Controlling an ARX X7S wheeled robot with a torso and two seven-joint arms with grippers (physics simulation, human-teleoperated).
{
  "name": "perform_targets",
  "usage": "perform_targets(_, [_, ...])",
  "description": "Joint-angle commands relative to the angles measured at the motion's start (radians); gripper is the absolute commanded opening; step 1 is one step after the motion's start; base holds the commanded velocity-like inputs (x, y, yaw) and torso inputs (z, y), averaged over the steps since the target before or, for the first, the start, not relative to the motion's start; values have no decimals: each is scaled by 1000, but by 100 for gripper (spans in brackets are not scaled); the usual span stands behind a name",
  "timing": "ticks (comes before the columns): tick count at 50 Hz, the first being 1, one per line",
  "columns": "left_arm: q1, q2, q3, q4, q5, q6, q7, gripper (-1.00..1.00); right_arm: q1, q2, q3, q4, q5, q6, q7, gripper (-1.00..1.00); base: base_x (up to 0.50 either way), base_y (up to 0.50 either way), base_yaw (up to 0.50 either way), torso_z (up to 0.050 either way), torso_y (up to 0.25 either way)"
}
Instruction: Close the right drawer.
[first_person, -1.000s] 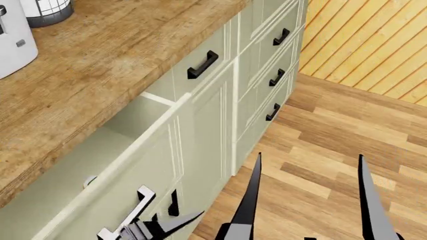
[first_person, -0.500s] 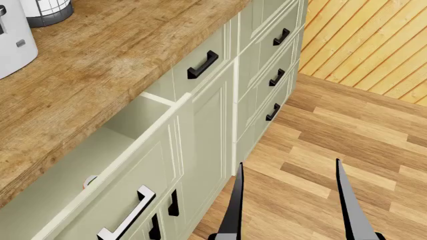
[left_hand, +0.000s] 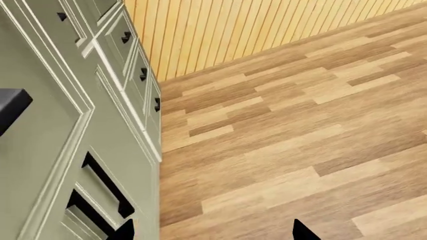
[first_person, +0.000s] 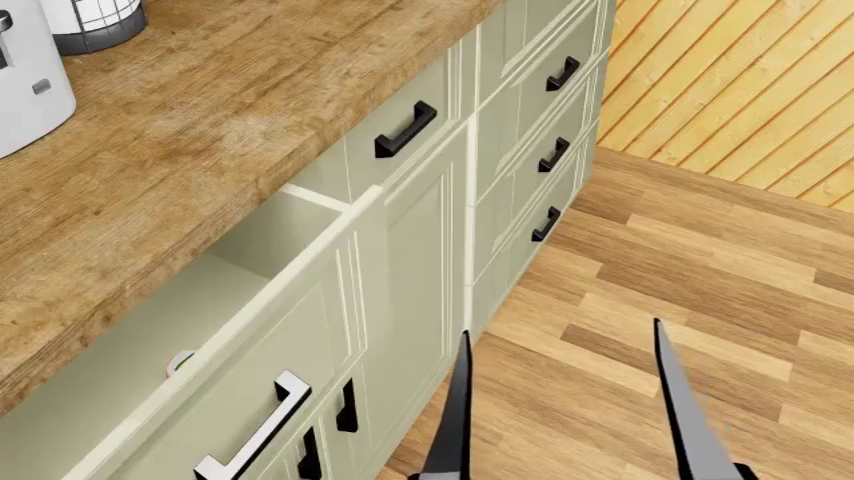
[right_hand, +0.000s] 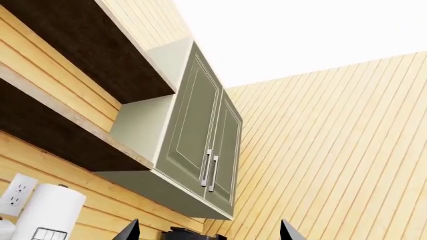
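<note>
The left drawer (first_person: 227, 370) stands open: rigid, probably free-sliding. You should push its front panel beside the bar handle (first_person: 251, 438). Right gripper (first_person: 561, 400) fingers spread, empty; left gripper (left_hand: 213, 231) likewise.

A rough-grained, matt wood top is seen on the bench (first_person: 227, 120). The drawer (first_person: 287, 330) front is finished in smooth matt sage paint, its handle (first_person: 254, 430) in glossy black. The floor (first_person: 694, 270) is laid in satin wood planks.
</note>
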Motion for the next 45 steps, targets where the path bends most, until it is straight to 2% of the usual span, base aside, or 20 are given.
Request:
perform_targets(1, [34,-75,-58,21,45,-23,3,100,-6,-4,6,-4,-2,6,-8,100,0,0,0,0,0])
perform_targets(10, [109,-242,-53,335,39,-177,-74,100,-12,-7,10,-3,-2,7,-13,100,0,0,0,0,0])
perform_targets(28, [149,-446,-48,605,44,-331,-128,100,-23,-11,19,-3,-5,12,-22,100,0,0,0,0,0])
perform_targets(38, [169,-479,-93,616,-15,-324,-138,100,-28,-11,26,-3,-4,10,-25,100,0,0,0,0,1])
perform_targets(45, [186,-511,-158,622,-110,-330,-144,100,-32,-11,31,-6,-6,3,-25,100,0,0,0,0,0])
